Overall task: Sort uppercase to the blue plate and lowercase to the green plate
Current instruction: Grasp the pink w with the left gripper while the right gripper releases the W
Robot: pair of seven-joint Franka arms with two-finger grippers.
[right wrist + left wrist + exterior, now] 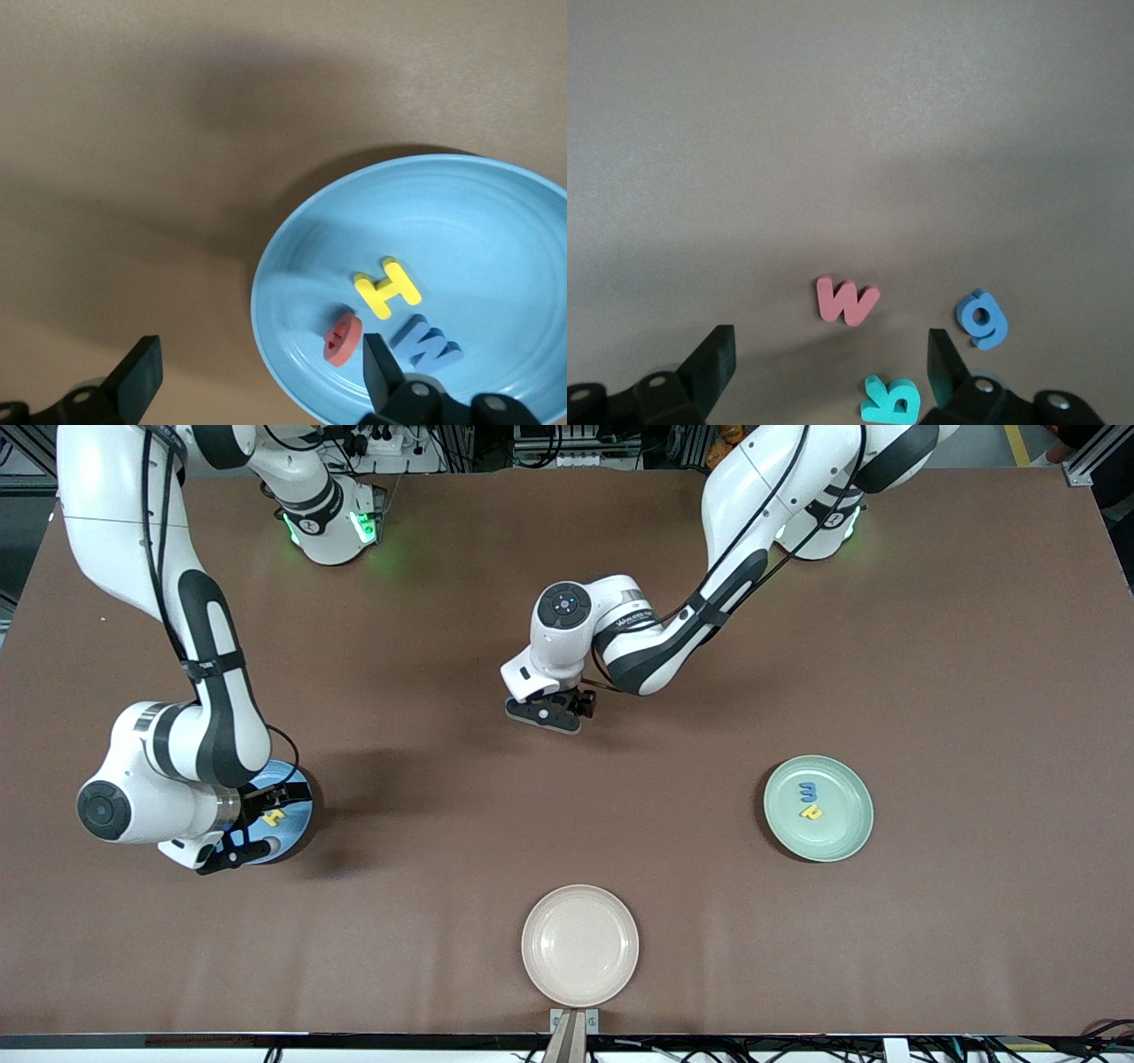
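1. Three plates sit on one brown desk [443, 921]: the blue plate [297, 824] toward the right arm's end, the green plate [819, 841] toward the left arm's end, and a beige plate [580, 944] between them, nearest the front camera and close to the desk's edge.
2. Wide bare surface lies between the plates and toward the robots' bases; beyond the desk's edges dark frames and cables show.
3. Right gripper [257, 376] hangs over the blue plate's rim, jaws spread apart and holding nothing. In that plate lie the yellow H [386, 287], the red Q [342, 336], which tilts on edge, and the blue W [426, 343], close together.
4. Left gripper [831, 367] hovers low over the desk's middle, jaws wide and empty. Under it on the desk lie the red w [847, 301], the blue g [982, 318] and the teal R [891, 401], near one another but apart.
5. Green plate holds the blue m [808, 791] and the yellow h [811, 812], just beside each other.
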